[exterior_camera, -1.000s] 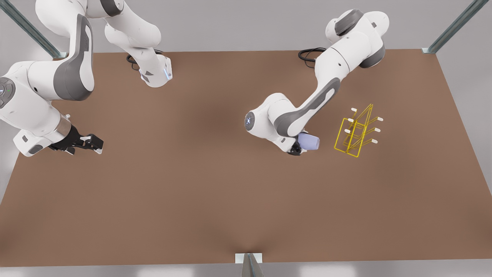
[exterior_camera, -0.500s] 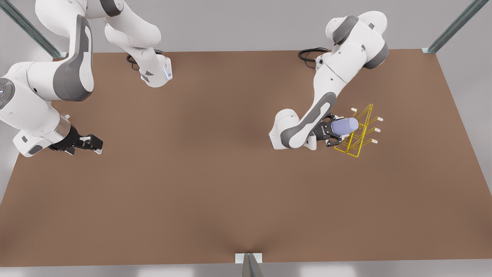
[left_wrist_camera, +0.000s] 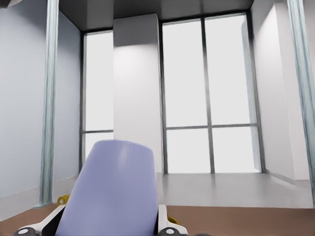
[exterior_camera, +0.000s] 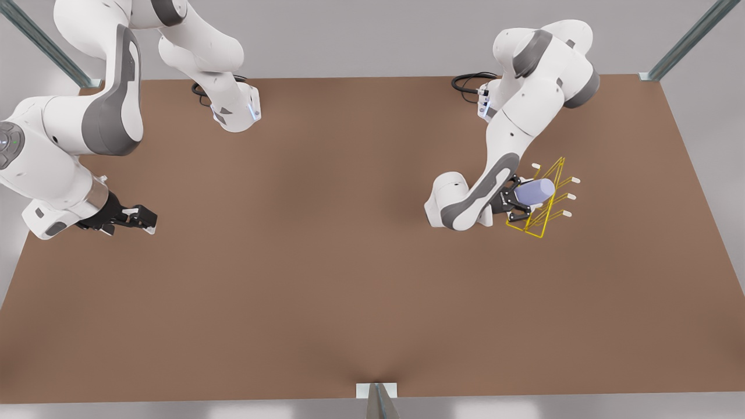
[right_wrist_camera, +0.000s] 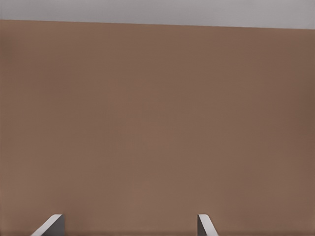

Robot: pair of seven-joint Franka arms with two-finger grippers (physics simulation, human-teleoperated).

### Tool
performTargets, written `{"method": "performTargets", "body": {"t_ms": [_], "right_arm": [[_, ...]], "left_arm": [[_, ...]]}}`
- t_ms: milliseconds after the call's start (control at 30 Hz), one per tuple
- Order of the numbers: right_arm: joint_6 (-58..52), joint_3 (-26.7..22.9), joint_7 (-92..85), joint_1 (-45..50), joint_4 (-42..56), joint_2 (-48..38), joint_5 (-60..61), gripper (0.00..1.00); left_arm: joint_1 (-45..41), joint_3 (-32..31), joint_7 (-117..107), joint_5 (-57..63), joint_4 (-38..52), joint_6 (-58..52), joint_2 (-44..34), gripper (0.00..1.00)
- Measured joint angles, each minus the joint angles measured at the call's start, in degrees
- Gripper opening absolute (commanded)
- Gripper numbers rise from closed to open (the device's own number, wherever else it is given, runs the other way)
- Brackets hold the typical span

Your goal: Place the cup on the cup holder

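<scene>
The cup (exterior_camera: 536, 190) lies on its side in the air, its long axis running across the front view, closed base toward that view's right and over the cup holder (exterior_camera: 544, 201). The left pincer (exterior_camera: 520, 199) pinches it near its mouth end; in the left wrist view the cup (left_wrist_camera: 112, 191) rises between the pale fingertips (left_wrist_camera: 170, 229). Whether a peg sits inside the cup is hidden by its body and the arm. The cup holder stands near the counter's (exterior_camera: 326, 291) edge on the front view's right, with broad bare counter toward that view's left. The right pincer (exterior_camera: 142, 220) waits near the opposite edge, its fingers (right_wrist_camera: 205, 225) spread apart over bare counter
</scene>
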Motion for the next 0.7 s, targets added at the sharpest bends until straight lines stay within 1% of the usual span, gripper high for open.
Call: {"method": "performTargets", "body": {"t_ms": [100,133,400,433,467,500,533,600,633,700], "right_arm": [[0.0,0.0,0.0,-0.1,0.0,0.2,0.0,1.0],[0.0,0.0,0.0,-0.1,0.0,0.2,0.0,1.0],[0.0,0.0,0.0,0.0,0.1,0.3,0.0,1.0],[0.0,0.0,0.0,0.1,0.1,0.2,0.0,1.0],[0.0,0.0,0.0,0.2,0.1,0.2,0.0,1.0],[0.0,0.0,0.0,0.2,0.1,0.2,0.0,1.0],[0.0,0.0,0.0,0.1,0.1,0.2,0.0,1.0],[0.0,0.0,0.0,0.0,0.1,0.2,0.0,1.0],[0.0,0.0,0.0,0.0,0.1,0.2,0.0,1.0],[0.0,0.0,0.0,0.0,0.1,0.2,0.0,1.0]], "left_arm": [[0.3,0.0,-1.5,0.0,-0.4,0.4,0.0,0.85],[0.3,0.0,-2.0,0.1,-0.4,0.5,0.0,1.0],[-0.1,-0.2,-4.7,-0.1,-0.4,0.6,-0.3,1.0],[0.2,-2.1,-4.9,-0.3,0.1,0.7,-0.9,1.0],[1.9,-7.5,-5.1,-1.2,2.3,0.7,-1.4,1.0],[3.8,-14.3,-5.4,-2.8,6.4,1.0,-1.7,1.0],[4.9,-20.8,-5.6,-5.4,12.4,1.8,-1.9,1.0],[7.5,-31.2,-5.8,-10.5,25.0,4.4,-2.1,1.0],[12.6,-38.5,-5.5,-12.3,27.8,6.3,-2.1,1.0],[26.6,-54.5,-2.5,-15.3,29.3,9.1,-1.9,1.0]]}}
